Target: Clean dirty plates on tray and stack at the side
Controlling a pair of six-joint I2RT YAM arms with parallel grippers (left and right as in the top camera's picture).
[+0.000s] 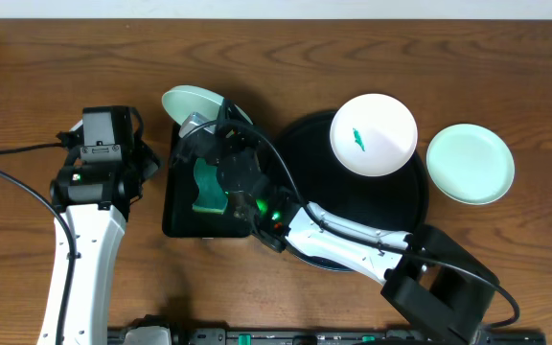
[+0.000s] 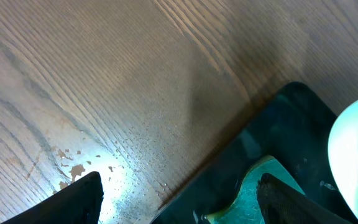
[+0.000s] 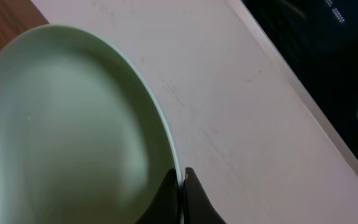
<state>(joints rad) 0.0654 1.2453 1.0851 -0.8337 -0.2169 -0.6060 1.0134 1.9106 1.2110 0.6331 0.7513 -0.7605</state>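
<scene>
My right gripper is shut on the rim of a pale mint-green plate. It holds the plate tilted above the far end of a rectangular black tray. This plate's edge also shows in the left wrist view. A white plate with a green smear sits on the far right part of the round black tray. Another mint-green plate lies on the table to the right of that tray. My left gripper hangs open beside the rectangular tray's left edge, holding nothing.
A green sponge lies in the rectangular tray, in wet-looking liquid. The right arm stretches across the round tray's front. Water droplets speckle the wooden table next to the small tray.
</scene>
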